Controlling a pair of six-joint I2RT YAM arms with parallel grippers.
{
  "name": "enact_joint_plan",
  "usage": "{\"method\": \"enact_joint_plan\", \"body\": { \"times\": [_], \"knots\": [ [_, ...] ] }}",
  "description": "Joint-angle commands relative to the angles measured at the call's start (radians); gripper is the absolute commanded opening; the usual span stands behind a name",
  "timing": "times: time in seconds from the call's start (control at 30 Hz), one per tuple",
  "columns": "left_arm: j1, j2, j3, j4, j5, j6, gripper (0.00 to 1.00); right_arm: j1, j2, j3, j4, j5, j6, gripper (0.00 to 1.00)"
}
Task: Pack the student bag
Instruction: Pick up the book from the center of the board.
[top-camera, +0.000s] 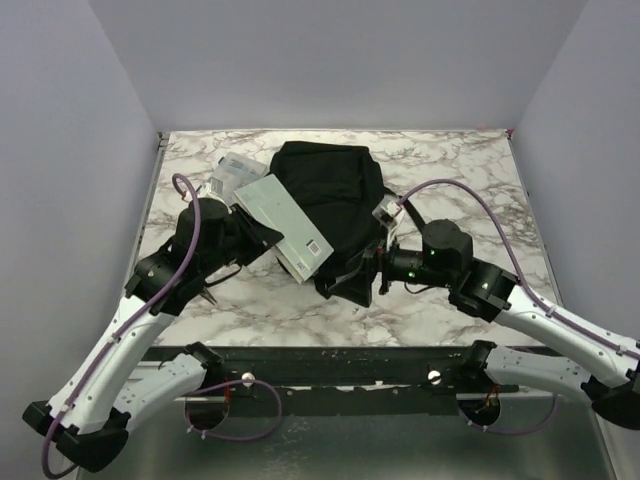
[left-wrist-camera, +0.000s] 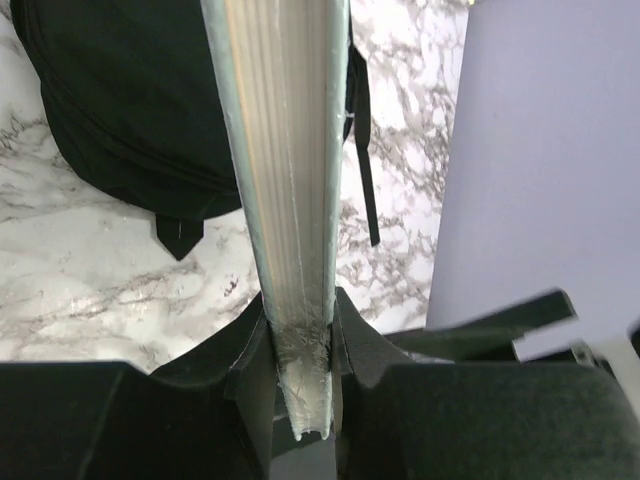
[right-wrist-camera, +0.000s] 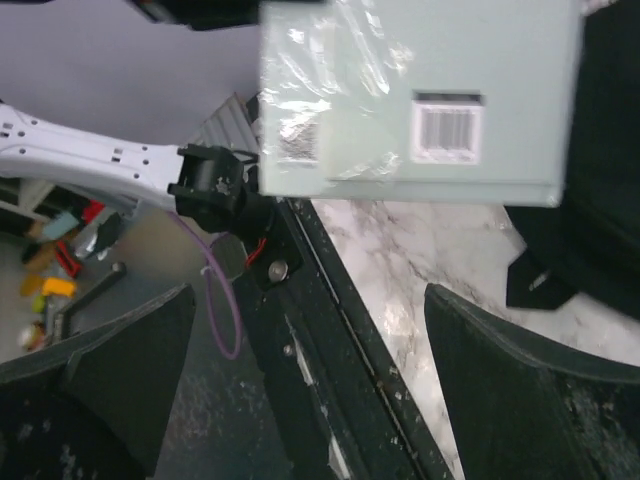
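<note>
Top view: one student bag (top-camera: 330, 190) lies at the middle of the marble table (top-camera: 450, 170), toward the far side. One pale grey-green book (top-camera: 285, 222) slants across the bag's left flank. One clear plastic case (top-camera: 228, 175) sits just behind the book's far end. Both of my arms are in frame, one gripper each.

Left wrist view: my left gripper (left-wrist-camera: 300, 345) is clamped on the book's lower edge, one finger pressed against each cover. The page block is seen edge-on here, which the top view does not show. The bag fills the upper left of this view, and one black strap (left-wrist-camera: 362, 150) trails from it over the marble.

Right wrist view: my right gripper (right-wrist-camera: 310, 340) stands wide apart, its two fingers (right-wrist-camera: 110, 370) at either side of the frame and nothing between them. This view shows the book's cover face-on. It is wrapped in glossy film and carries two barcodes. The bag's edge shows at the right margin. In the top view this gripper sits at the bag's near edge; I cannot tell whether it touches the fabric.
</note>
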Motion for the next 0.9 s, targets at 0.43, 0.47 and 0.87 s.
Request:
{"method": "enact_joint_plan", "body": {
  "times": [0.43,0.47,0.87],
  "knots": [
    [0.341,0.002,0.017,0.028,0.519,-0.166,0.00,0.594,0.457,0.269,0.229,1.301,-0.723,0.99],
    [0.342,-0.003,0.010,0.027,0.511,-0.175,0.00,0.601,0.494,0.287,0.261,1.364,-0.766,0.98],
    [0.353,-0.052,-0.027,0.029,0.485,-0.217,0.00,0.650,0.623,0.299,0.493,1.474,-0.972,0.43]
  ]
}}
